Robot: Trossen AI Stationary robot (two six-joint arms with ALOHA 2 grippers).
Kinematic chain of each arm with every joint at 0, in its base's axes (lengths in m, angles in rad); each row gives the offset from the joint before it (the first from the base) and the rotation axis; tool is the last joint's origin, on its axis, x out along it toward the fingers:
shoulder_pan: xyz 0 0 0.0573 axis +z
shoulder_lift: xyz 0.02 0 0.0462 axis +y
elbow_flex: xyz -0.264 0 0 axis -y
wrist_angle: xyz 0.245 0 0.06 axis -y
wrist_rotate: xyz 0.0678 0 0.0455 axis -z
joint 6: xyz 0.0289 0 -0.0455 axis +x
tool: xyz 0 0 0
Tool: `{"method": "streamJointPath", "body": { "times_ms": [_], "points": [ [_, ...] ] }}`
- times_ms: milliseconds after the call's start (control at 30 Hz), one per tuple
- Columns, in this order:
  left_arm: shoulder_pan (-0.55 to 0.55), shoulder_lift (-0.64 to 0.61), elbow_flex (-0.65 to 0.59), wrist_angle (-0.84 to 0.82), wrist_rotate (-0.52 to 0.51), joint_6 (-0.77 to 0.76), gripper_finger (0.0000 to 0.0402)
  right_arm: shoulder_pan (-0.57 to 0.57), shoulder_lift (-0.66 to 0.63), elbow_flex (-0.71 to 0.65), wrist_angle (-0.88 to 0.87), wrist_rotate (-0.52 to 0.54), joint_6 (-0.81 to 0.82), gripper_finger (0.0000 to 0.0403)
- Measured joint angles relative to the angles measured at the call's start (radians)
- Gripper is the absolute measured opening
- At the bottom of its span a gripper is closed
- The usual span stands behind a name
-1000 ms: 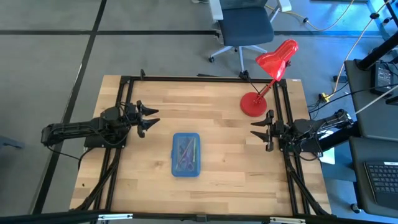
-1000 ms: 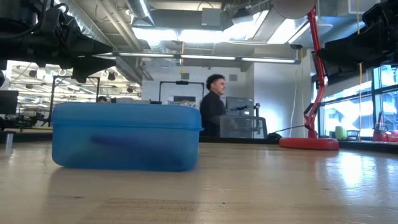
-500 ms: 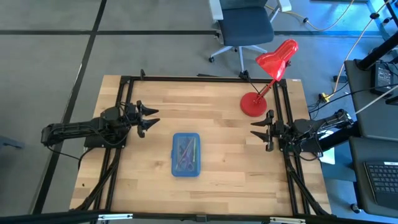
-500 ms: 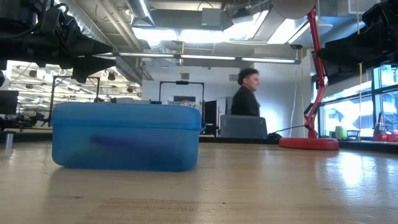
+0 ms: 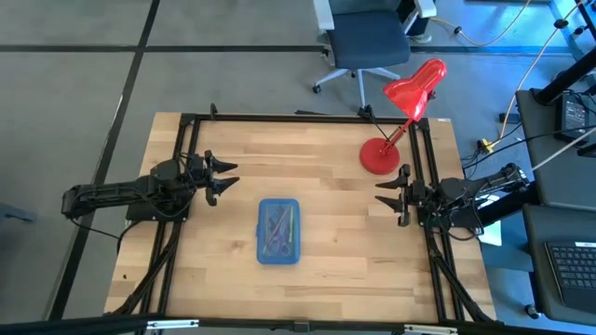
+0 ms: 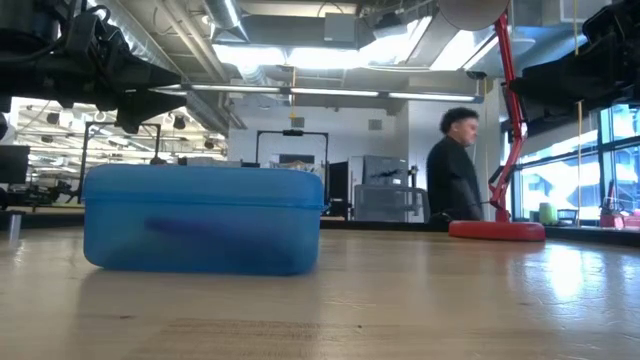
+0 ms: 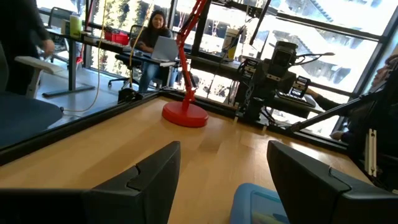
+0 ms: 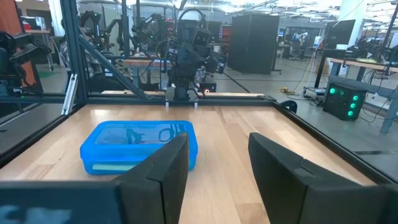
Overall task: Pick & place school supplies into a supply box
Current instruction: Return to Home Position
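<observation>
The wooden table (image 5: pixel 326 158) takes up most of the overhead shot, with a black frame running round its edges. The left arm (image 5: pixel 112 195) reaches in across the left edge. The left gripper (image 5: pixel 233 179) pokes in over the wood, fingers part open with nothing between them. The right arm (image 5: pixel 475 197) mirrors it at the right edge. The right gripper (image 5: pixel 379 194) is likewise part open and empty, pointing back across the table. Both sit well apart from anything on the table.

Out in the room behind, a person (image 6: pixel 452 165) in dark clothes stands just beside the lamp's stem in the low shot.

The red lamp (image 5: pixel 378 156) has its round base near the back right corner, with the head leaning out past the back edge.

The blue see-through box (image 5: pixel 278 231) lies flat about midway between the left and right edges, nearer the front edge than the back. From table height its lid (image 6: pixel 203 180) looks shut down on the bottom half.

Inside the box, through the plastic, a pair of scissors shows beside a thin pen or pencil. That one's too small to tell which it is.
</observation>
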Motion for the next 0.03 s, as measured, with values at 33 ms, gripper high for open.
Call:
{"method": "streamJointPath", "body": {
  "times_ms": [33],
  "points": [
    [0.0, 0.0, 0.0, 0.0, 0.0, 0.0, 0.0233, 0.0, 0.0, 0.0, 0.0, 0.0, 0.0, 0.0172]
  ]
}}
